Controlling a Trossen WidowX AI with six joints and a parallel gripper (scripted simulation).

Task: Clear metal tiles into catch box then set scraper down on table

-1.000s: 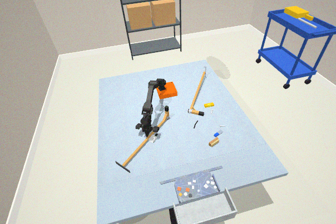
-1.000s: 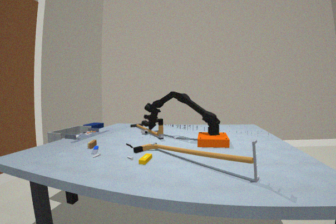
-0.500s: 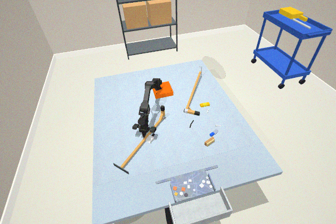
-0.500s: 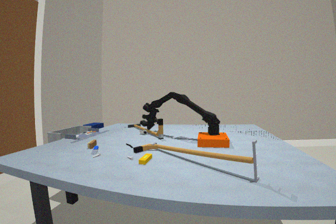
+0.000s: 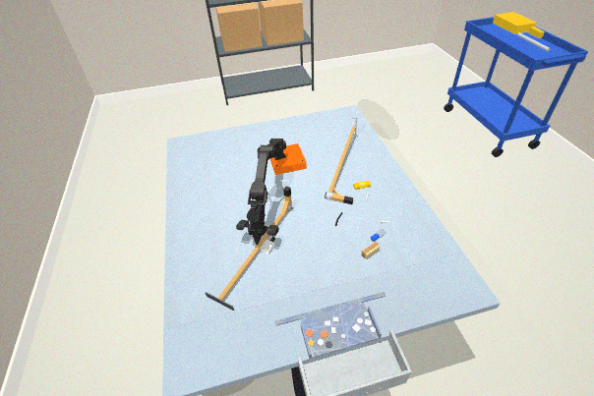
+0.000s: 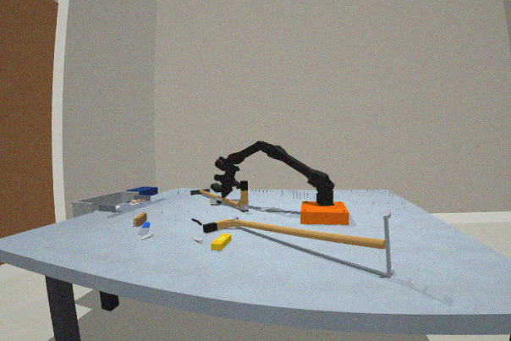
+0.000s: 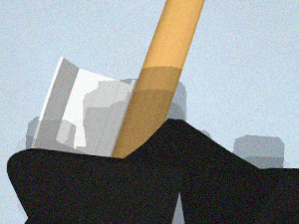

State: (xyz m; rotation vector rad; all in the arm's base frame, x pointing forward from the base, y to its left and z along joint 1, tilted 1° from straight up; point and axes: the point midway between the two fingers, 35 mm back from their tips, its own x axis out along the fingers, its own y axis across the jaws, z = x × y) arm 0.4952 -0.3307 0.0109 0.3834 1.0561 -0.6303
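Note:
The long scraper (image 5: 241,274) (image 6: 232,202) (image 7: 171,39) has a wooden handle, a dark flat blade (image 5: 219,301) at its far left end and a black-capped upright grip (image 5: 287,193) (image 6: 244,194) at its near end. My gripper (image 5: 259,242) (image 6: 226,195) (image 7: 173,126) is shut with nothing between its fingers, low at the middle of the handle; the fingers partly hide the handle in the wrist view. Several white, orange and dark tiles lie on the steel bench plate (image 5: 349,311). The catch box (image 5: 351,369) (image 6: 82,209) at its far end shows no tiles.
A white channel-shaped piece (image 5: 267,247) (image 7: 102,106) stands beside the handle. A second wooden-handled tool (image 5: 344,156) (image 6: 313,233) lies to the right. A yellow block (image 5: 362,185) (image 6: 221,242), a tan block (image 5: 371,250) (image 6: 140,219) and small items lie nearby. A low rail (image 5: 290,319) borders the plate.

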